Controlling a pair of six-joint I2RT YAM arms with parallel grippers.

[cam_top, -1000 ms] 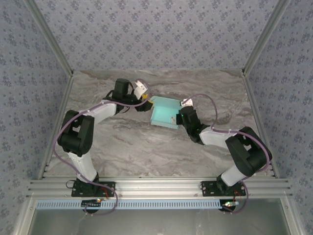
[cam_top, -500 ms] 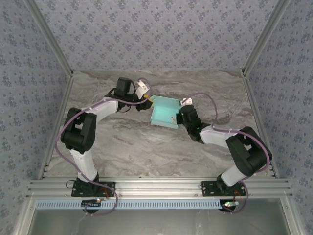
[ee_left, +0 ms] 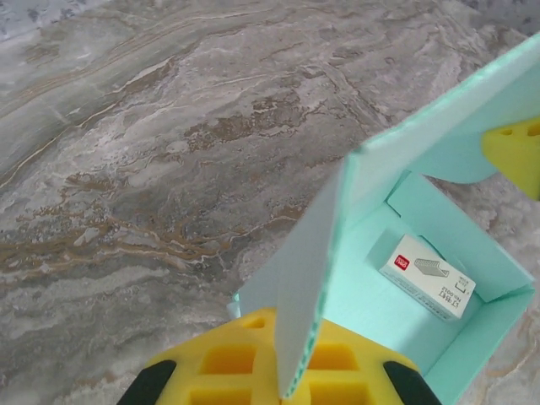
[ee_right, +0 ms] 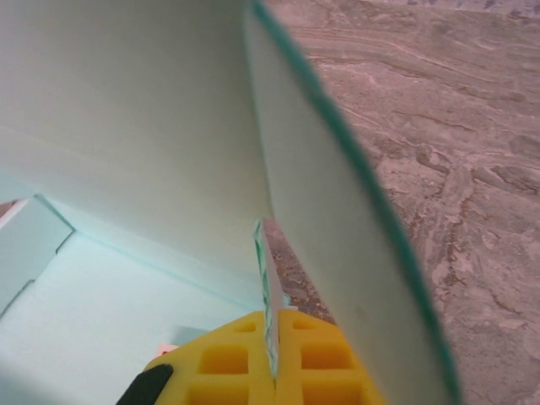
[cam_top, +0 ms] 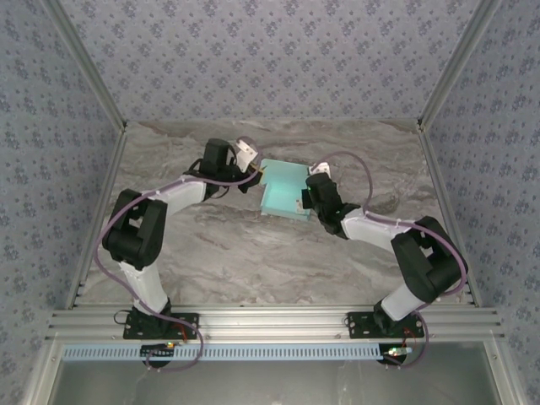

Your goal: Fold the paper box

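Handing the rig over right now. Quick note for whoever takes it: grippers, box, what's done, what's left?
Left gripper: shut on an upright flap at the left side of the paper box.
Right gripper: shut on a thin card wall at the box's right side.
Box: on the table, far half, between the two arms, open on top. A small white packet lies on its floor.
Done: base and side walls are standing.
Left: top not yet closed. Probably fold the held flaps inward and shut it.
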